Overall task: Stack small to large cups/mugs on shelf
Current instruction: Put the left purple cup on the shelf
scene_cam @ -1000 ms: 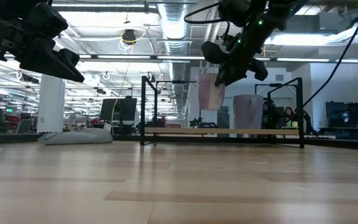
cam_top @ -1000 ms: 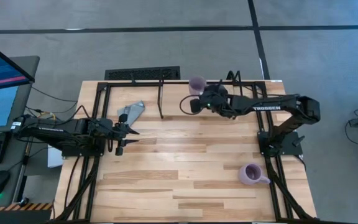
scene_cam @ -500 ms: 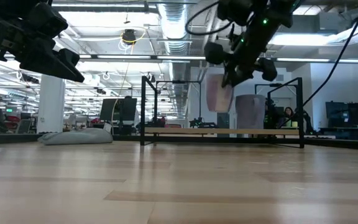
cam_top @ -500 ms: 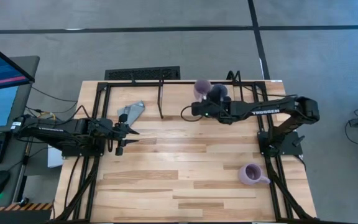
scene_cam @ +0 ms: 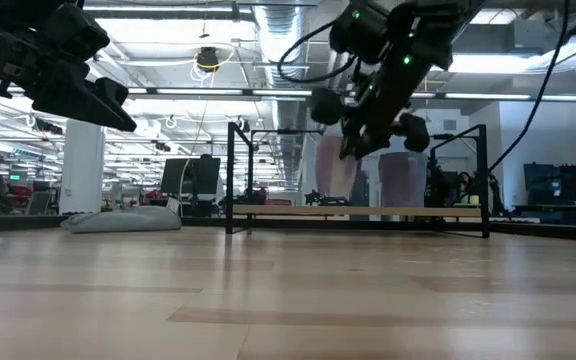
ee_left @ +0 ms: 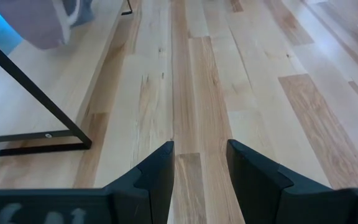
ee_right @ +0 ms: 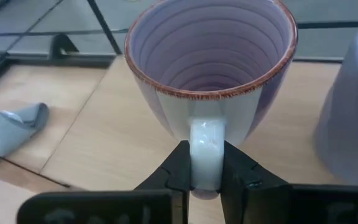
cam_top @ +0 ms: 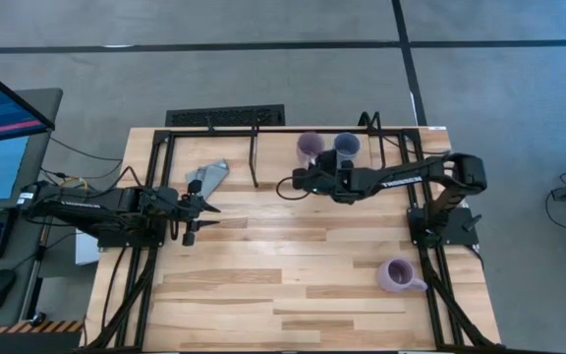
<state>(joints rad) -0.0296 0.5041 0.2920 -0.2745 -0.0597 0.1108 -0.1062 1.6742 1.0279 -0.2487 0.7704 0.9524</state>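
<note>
A purple mug with a white patch [ee_right: 210,74] stands upright over the shelf [scene_cam: 268,211] at the table's far edge, with my right gripper [ee_right: 205,177] shut on it. Just right of it, the blue-grey mug [cam_top: 347,147] stands on the shelf's board. A pale lilac mug [cam_top: 396,275] sits on its base on the table, near the right front. My left gripper [cam_top: 193,213] hovers open over the table's left side, with only bare wood between its fingers [ee_left: 160,174]. My right gripper pinches the purple mug's pale handle [ee_right: 205,146] between its two fingers. They come from the table's near side, slanting down. The mug stays upright, mouth up. The fingers hide its base, so I cannot tell whether it rests on the board.
A grey folded wedge [cam_top: 210,177] lies on the table, left of the shelf. The shelf's thin black legs [scene_cam: 230,175] stand upright around the board. Bare wooden table [cam_top: 293,256] stretches between the two arms.
My right gripper has carried the purple mug down toward the shelf board and a little toward the table's near edge, rolling its wrist while staying shut on the handle. The arm has moved off the blue-grey mug, which now shows beside the purple one.
</note>
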